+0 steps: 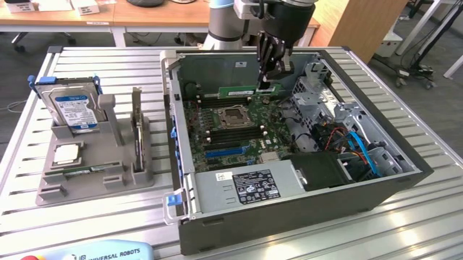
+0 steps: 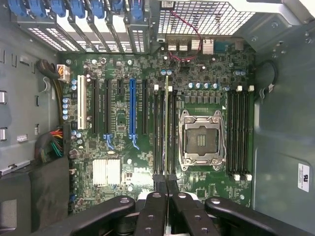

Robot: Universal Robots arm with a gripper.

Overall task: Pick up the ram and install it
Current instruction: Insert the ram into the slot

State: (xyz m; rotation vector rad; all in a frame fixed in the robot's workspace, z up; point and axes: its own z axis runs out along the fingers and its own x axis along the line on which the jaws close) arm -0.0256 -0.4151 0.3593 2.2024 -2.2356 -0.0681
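Observation:
The ram (image 1: pixel 239 92) is a slim green stick held level inside the open computer case (image 1: pixel 304 211), near its middle. My gripper (image 1: pixel 266 82) comes down from above and is shut on it. In the wrist view the ram (image 2: pixel 166 123) shows edge-on, running out from between my fingertips (image 2: pixel 166 191). It hangs above the motherboard (image 2: pixel 123 128), lined up over the black memory slots (image 2: pixel 160 132) beside the empty CPU socket (image 2: pixel 199 140).
On the exterior view's left, a grey holder (image 1: pixel 94 184) carries a blue-labelled hard drive (image 1: pixel 72 108), a square silver processor chip (image 1: pixel 66 154) and a thin board on edge (image 1: pixel 136 124). The case also holds a power supply (image 1: pixel 250 187), drive cages and cables (image 1: pixel 354 146).

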